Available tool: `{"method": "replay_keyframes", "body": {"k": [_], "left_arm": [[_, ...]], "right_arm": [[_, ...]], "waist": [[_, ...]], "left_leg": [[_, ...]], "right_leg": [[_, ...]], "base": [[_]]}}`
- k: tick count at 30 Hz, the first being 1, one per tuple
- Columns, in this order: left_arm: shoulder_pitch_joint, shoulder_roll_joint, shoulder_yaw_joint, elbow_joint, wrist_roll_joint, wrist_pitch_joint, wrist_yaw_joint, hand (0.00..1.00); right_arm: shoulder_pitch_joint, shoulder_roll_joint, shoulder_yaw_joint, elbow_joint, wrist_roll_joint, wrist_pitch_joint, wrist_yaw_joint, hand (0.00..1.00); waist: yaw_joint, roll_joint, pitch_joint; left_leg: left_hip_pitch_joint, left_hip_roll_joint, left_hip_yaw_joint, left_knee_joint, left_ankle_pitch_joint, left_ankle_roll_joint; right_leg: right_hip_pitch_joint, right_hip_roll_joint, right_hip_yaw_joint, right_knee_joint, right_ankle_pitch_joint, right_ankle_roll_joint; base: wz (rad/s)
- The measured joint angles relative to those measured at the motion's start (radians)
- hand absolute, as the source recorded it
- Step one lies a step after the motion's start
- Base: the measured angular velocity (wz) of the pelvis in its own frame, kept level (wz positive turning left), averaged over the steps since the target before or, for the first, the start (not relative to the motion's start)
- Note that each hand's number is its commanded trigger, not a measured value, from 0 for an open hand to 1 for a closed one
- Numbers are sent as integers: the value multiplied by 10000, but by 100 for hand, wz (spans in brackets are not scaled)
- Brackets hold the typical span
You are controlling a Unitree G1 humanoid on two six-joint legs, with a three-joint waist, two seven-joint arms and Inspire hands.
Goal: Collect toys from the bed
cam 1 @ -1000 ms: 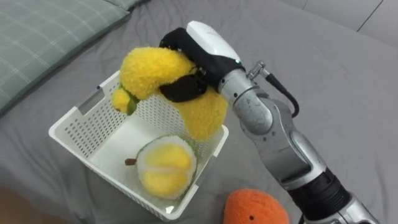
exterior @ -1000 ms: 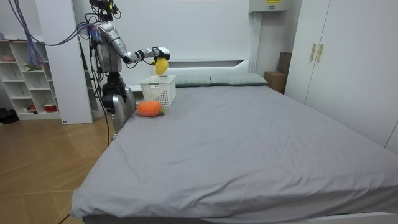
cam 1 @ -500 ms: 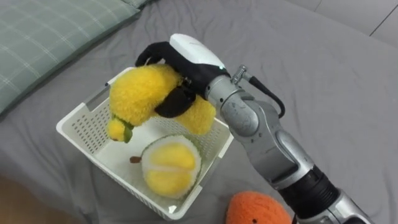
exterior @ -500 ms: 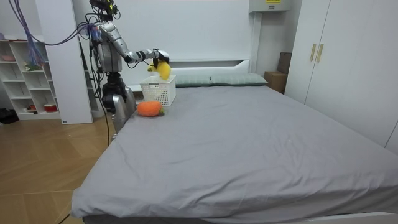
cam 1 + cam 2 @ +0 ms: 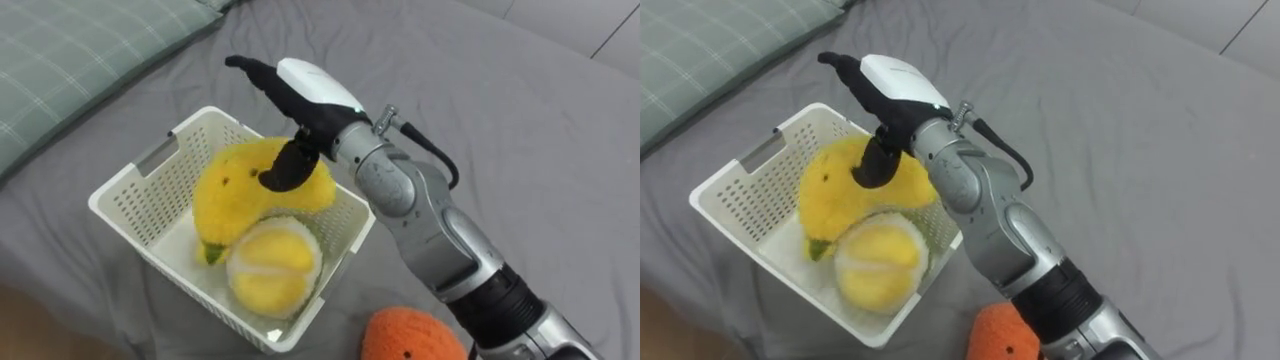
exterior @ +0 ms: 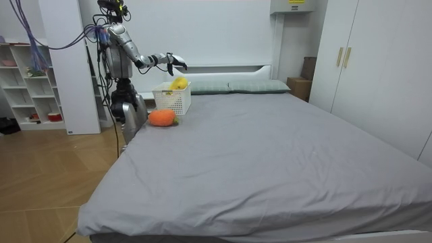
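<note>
**Filling the basket: two toys in, one toy left**

The white basket sits on the grey bed, near a green checked pillow. Two soft toys are inside it. One is a long yellow toy. It lies tilted, with its top end up by the basket's rim and its low end down inside. The other is a round yellow toy with a green edge. It sits at the front of the basket and touches the long one.

The robot's right hand is above the far side of the basket. Its fingers are straight and spread apart, and they hold nothing. The thumb points down, right in front of the long yellow toy. I cannot tell if it touches the toy or not.

So the long yellow toy looks done. It is in the basket and the hand is not gripping it.

One more toy is waiting. An orange toy lies on the bed outside the basket, just beside its front corner and under the robot's arm. I think that one comes next. The hand would have to come away from the basket, go down to the orange toy and close around it.

In the room view the robot stands by the side of the bed, up near the pillows, with a white shelf behind it. The rest of the bed there looks bare, so the job seems almost finished.
</note>
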Motion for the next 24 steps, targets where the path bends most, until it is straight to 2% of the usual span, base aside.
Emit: {"method": "replay_keyframes", "body": {"k": [10,19,24], "left_arm": [[-2,-1,7,5,0,122,-51,0],[19,-4,-35,6,-124,98,32,0],[61,-20,80,-73,-98,107,48,0]], "right_arm": [[-26,-18,-13,-1,103,69,-18,0],[-26,-1,33,0,2105,59,-33,0],[-24,-37,6,0,2050,59,-93,0]], "waist": [[-18,33,21],[3,38,25],[-43,39,26]], "left_leg": [[-120,-17,-16,51,1,2],[-76,-21,-31,79,1,1],[-78,-28,-52,98,-3,0]], "right_leg": [[-90,-18,-57,1,-1,1],[-18,-12,-11,2,-2,3],[27,-14,-26,0,-3,3]], "base": [[0],[0],[0]]}}
